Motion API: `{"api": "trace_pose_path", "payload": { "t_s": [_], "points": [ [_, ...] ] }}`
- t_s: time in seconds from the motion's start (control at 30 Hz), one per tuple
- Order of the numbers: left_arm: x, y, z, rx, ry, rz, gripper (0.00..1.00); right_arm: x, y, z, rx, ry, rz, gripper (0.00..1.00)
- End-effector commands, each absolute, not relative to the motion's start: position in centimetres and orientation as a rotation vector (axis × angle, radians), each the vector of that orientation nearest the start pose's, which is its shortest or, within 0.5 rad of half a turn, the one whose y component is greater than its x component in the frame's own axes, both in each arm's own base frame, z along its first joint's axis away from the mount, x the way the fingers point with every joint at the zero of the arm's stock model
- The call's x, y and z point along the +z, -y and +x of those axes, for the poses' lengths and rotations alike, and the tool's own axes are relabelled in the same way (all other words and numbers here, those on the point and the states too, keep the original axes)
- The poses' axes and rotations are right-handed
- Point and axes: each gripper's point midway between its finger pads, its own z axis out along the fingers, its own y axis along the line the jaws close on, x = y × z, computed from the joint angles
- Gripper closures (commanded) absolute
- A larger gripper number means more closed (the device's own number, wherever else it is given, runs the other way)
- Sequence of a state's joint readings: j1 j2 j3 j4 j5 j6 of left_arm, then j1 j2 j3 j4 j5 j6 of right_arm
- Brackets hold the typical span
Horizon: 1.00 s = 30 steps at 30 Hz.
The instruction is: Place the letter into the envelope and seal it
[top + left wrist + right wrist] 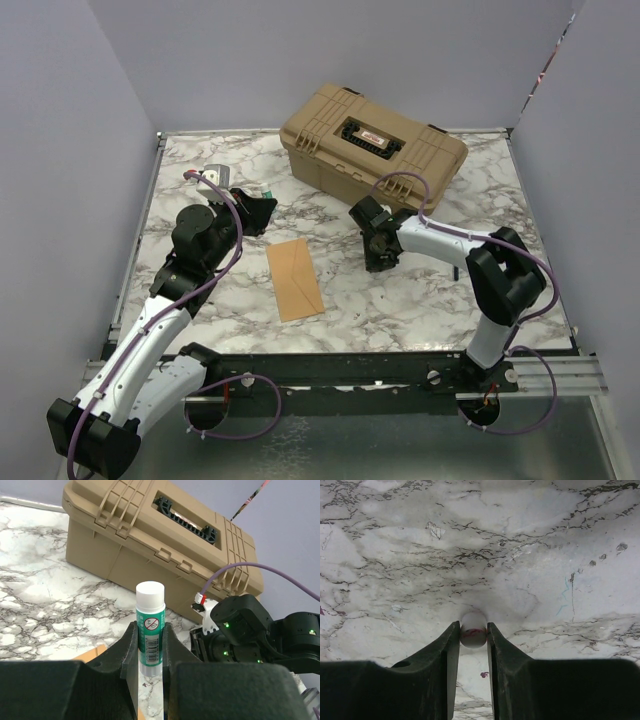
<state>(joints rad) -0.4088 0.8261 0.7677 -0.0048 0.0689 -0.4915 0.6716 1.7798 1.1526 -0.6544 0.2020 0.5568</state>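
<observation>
- The orange-brown kraft paper envelope (295,279) lies flat on the white marble-patterned table (420,300), at the centre of the top view, between the two arms and touching neither.
- The left gripper (150,636) is clamped on an upright green-labelled glue stick with a white cap (150,607).
- The right gripper (473,630), low over the table, pinches a small white rounded piece with reddish marks (473,624).
- A tan plastic toolbox (372,146) sits at upper centre.
</observation>
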Motion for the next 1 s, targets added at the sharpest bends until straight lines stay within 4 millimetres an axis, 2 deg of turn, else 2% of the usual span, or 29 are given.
{"api": "trace_pose_path", "payload": {
  "t_s": [0.0, 0.07, 0.17, 0.27, 0.37, 0.47, 0.6, 0.7, 0.83, 0.97],
  "points": [
    [30.0, 16.4, 29.1, -0.756, -1.688, 0.001, 1.0, 2.1, -20.5, 27.9, 0.025, -2.8, -0.124, 0.71],
    [30.0, 16.4, 29.1, -0.758, -1.687, 0.0, 1.0, 2.4, -20.6, 28.1, 0.034, -2.793, -0.124, 0.78],
    [29.9, 16.6, 29.0, -0.768, -1.692, 0.005, 1.0, 3.2, -21.3, 28.4, 0.086, -2.771, -0.148, 0.99],
    [30.4, 17.0, 28.9, -0.791, -1.674, 0.03, 1.0, 5.7, -22.5, 28.9, 0.19, -2.712, -0.177, 1.0],
    [31.0, 18.2, 28.1, -0.846, -1.643, 0.122, 1.0, 10.3, -24.5, 29.6, 0.366, -2.597, -0.237, 1.0],
    [32.3, 20.0, 26.9, -0.925, -1.579, 0.282, 1.0, 16.5, -27.0, 29.7, 0.598, -2.436, -0.32, 1.0],
    [33.3, 21.0, 26.6, -0.934, -1.527, 0.394, 1.0, 24.5, -29.5, 28.6, 0.866, -2.223, -0.449, 1.0],
    [33.8, 21.2, 26.8, -0.921, -1.495, 0.432, 1.0, 29.5, -30.9, 27.2, 1.025, -2.09, -0.543, 1.0],
    [34.2, 21.9, 26.6, -0.933, -1.473, 0.502, 1.0, 34.3, -32.2, 25.9, 1.173, -1.963, -0.606, 1.0],
    [34.3, 22.3, 26.6, -0.91, -1.441, 0.584, 1.0, 36.5, -33.0, 25.8, 1.238, -1.921, -0.605, 1.0]
  ]
}}
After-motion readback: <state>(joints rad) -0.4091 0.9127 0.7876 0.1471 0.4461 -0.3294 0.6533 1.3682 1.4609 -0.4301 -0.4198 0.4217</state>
